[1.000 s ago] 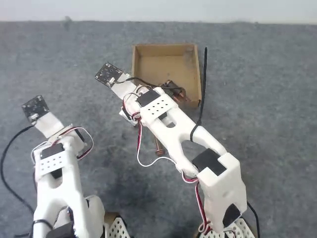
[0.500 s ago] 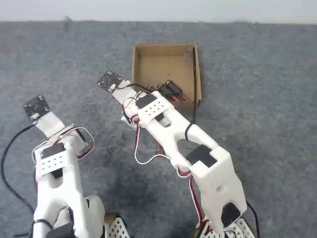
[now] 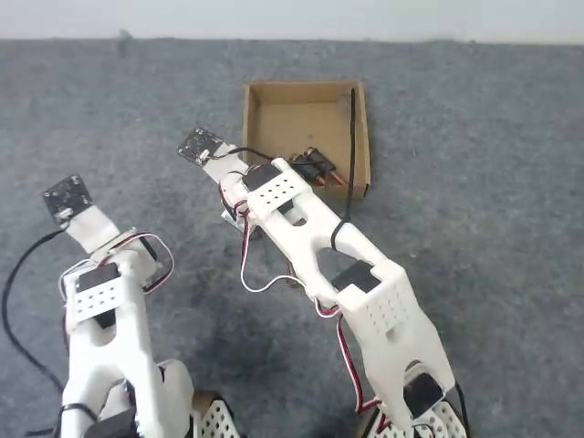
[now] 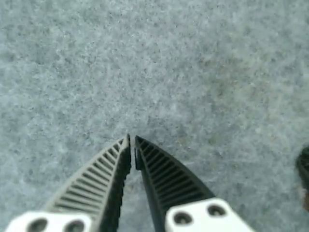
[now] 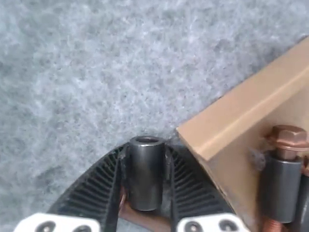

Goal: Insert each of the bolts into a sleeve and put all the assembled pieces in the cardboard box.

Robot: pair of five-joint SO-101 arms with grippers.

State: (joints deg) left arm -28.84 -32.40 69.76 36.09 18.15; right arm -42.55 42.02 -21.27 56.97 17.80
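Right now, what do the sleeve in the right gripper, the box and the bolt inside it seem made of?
The sleeve looks like metal with a dull black finish: smooth wall, faint sheen. The box is matte brown cardboard, with a raw cut edge. The bolt seems copper-coloured metal, perhaps only plated: its hex head glints.

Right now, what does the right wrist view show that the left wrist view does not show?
Right wrist view: the right hand shut on a dark cylindrical metal sleeve, beside a corner of the brown cardboard box, with a copper hex-head bolt in a second dark sleeve inside the box. Left wrist view: the left hand, shut and holding nothing. Both: the grey felt-like table surface.
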